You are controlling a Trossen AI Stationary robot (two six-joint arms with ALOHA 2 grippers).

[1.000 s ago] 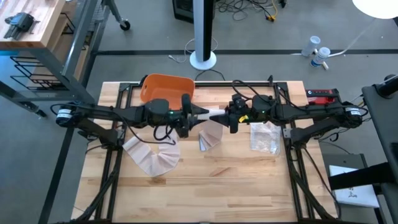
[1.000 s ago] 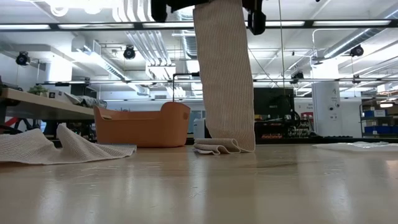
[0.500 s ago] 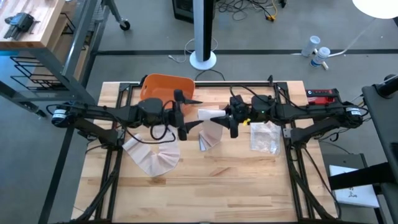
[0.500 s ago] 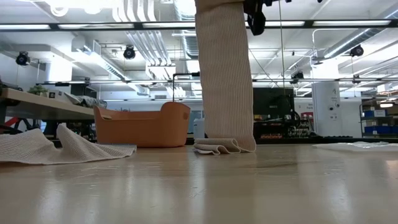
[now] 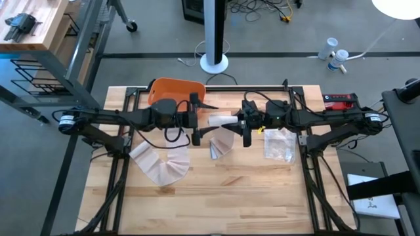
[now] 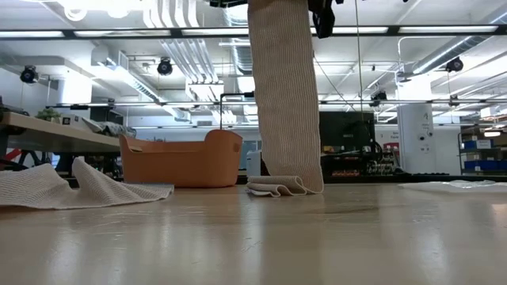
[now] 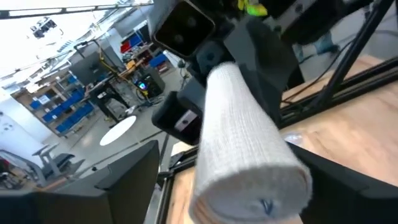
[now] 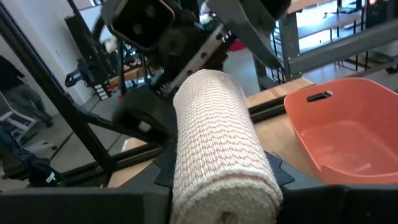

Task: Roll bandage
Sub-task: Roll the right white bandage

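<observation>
The right gripper (image 5: 241, 124) has its jaws pinched on one end of the bandage roll (image 5: 222, 120), while the left gripper (image 5: 199, 118) stands with its jaws spread wide, one finger to each side of the roll's other end and, as far as the high view shows, not touching it. From above, the roll lies level between the two grippers, which face each other over the middle of the table (image 5: 249, 196), and the loose tail of the bandage fans out below it. The low view adds what the high one cannot: the tail (image 6: 283, 95) hangs straight down from the roll as a ribbed strip, and its end lies folded in a small heap (image 6: 277, 187) on the tabletop. Each wrist view looks along the roll (image 7: 242, 155) (image 8: 217, 155) toward the other arm. Beyond the left gripper sits an orange bin (image 5: 174, 92); a second, unrolled bandage (image 5: 161, 165) lies near the left arm, and a clear plastic bag (image 5: 279, 144) beside the right arm.
</observation>
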